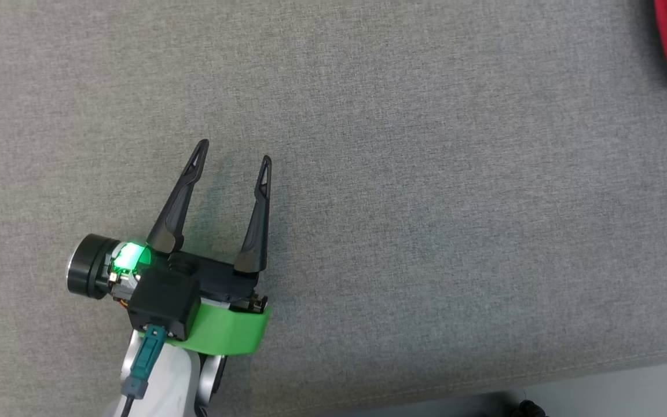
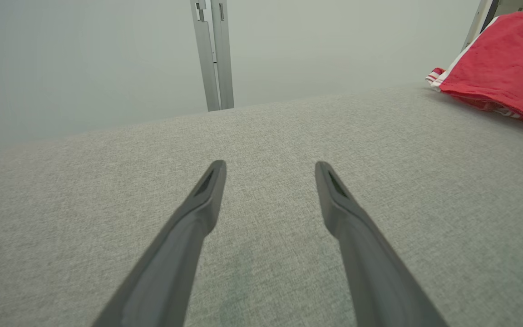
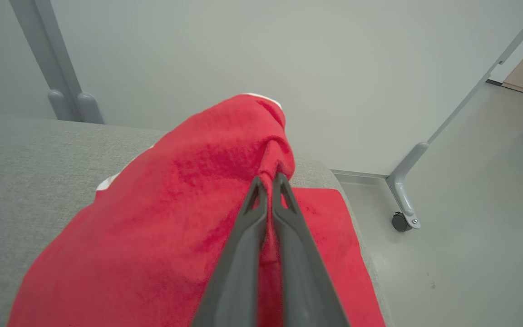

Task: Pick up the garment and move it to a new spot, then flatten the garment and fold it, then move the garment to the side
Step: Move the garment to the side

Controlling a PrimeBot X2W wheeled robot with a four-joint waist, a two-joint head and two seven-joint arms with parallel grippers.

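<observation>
Two grippers and one garment for you to log. Item one: left gripper [image 1: 234, 150], fingers spread wide with nothing between them, over the bare grey upholstered surface [image 1: 426, 202]. Item two: right gripper [image 3: 269, 178], fingers pressed together, pinching a bunched fold of the red garment [image 3: 175, 218]. Item three: the garment, red with white trim, at the surface's right end, near its edge and well apart from the left gripper; you see its corner at the head view's upper right. Item four: wheeled frame leg [image 3: 402, 200], on the floor beyond.
</observation>
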